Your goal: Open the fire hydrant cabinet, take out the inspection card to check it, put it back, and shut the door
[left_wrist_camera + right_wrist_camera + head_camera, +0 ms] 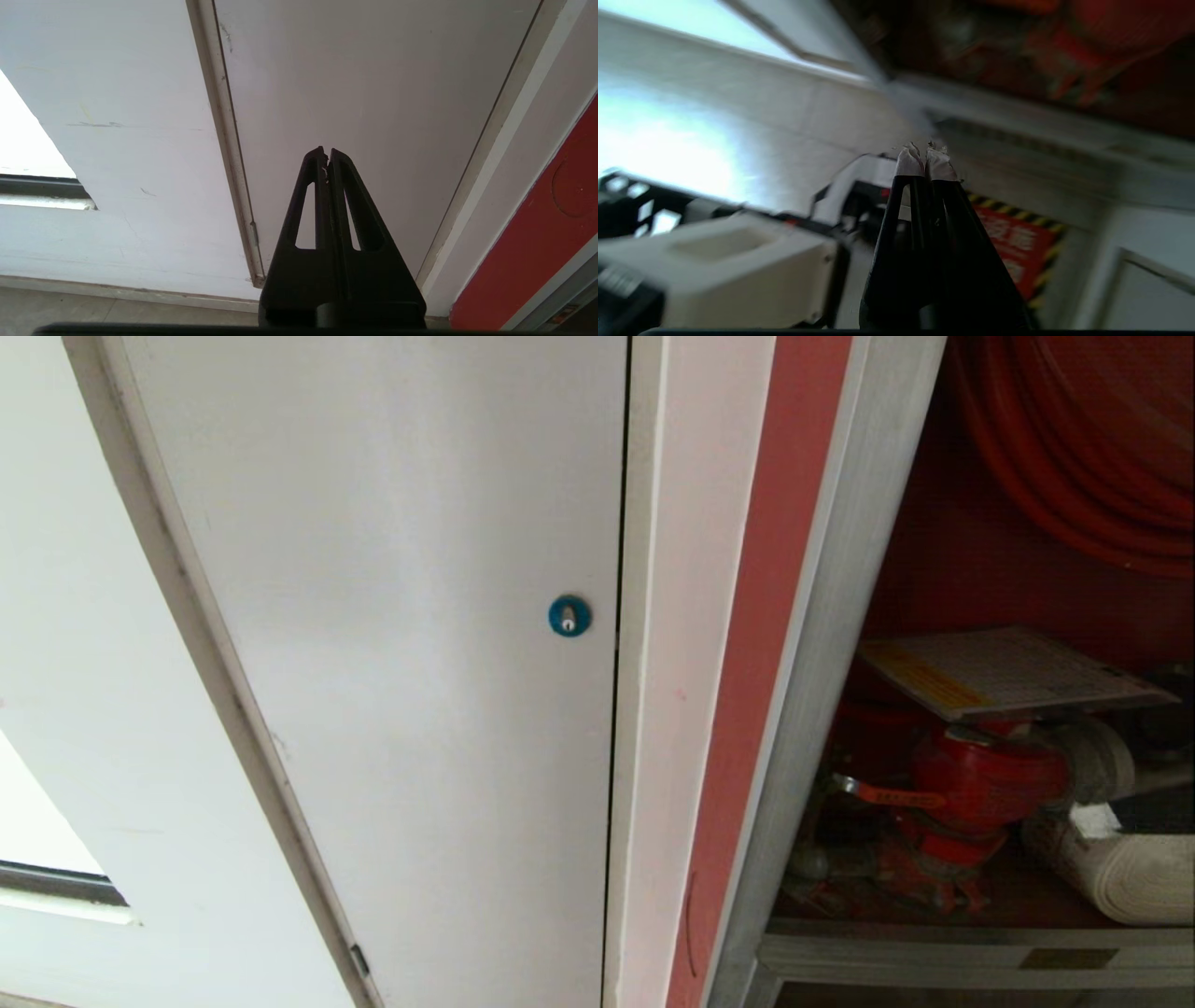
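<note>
Risk: while the inspection card (1013, 674) rested on the valve (980, 784), a careless swing could dislodge it.
Right tool (927, 161): pinched together, empty.
Left tool (326, 154): closed, empty.

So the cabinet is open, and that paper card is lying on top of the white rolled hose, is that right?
Not quite. The fire hydrant cabinet is open, but the inspection card lies above the red valve, not on the white rolled hose, which sits lower and to the right. The head view shows this.
</note>
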### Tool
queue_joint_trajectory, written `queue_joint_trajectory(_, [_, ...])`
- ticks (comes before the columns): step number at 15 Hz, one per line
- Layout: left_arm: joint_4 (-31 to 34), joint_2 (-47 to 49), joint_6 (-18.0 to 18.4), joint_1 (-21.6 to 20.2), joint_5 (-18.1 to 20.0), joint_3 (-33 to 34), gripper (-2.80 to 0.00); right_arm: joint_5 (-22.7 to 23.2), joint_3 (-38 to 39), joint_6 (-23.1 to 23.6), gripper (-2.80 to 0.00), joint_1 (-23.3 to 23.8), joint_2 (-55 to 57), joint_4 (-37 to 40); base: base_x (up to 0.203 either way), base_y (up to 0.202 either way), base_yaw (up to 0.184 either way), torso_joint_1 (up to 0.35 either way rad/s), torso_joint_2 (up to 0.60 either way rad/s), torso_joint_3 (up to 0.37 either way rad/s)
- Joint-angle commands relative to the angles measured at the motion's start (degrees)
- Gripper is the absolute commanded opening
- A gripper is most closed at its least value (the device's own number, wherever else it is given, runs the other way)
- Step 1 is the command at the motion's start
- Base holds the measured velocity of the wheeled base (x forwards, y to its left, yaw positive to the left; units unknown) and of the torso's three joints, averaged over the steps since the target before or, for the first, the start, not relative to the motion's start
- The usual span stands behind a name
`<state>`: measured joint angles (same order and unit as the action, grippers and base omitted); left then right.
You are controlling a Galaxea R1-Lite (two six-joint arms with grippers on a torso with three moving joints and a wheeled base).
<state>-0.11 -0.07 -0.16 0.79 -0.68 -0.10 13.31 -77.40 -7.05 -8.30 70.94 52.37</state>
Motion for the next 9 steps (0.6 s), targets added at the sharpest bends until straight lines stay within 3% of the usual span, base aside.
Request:
queue_joint_trajectory(1, [-0.1,0.1,0.0,0.0,0.0,0.0,-2.8,-1.3,-3.2,0.0,-2.8,-1.0,5.8,0.2,0.0,0.0,0.0,0.0,0.0,0.0])
queue_joint_trajectory(9, [0.0,0.1,0.0,0.0,0.0,0.0,-2.8,-3.1,-7.2,0.2,-2.8,-1.9,10.6,-2.8,0.0,0.0,0.0,0.0,0.0,0.0])
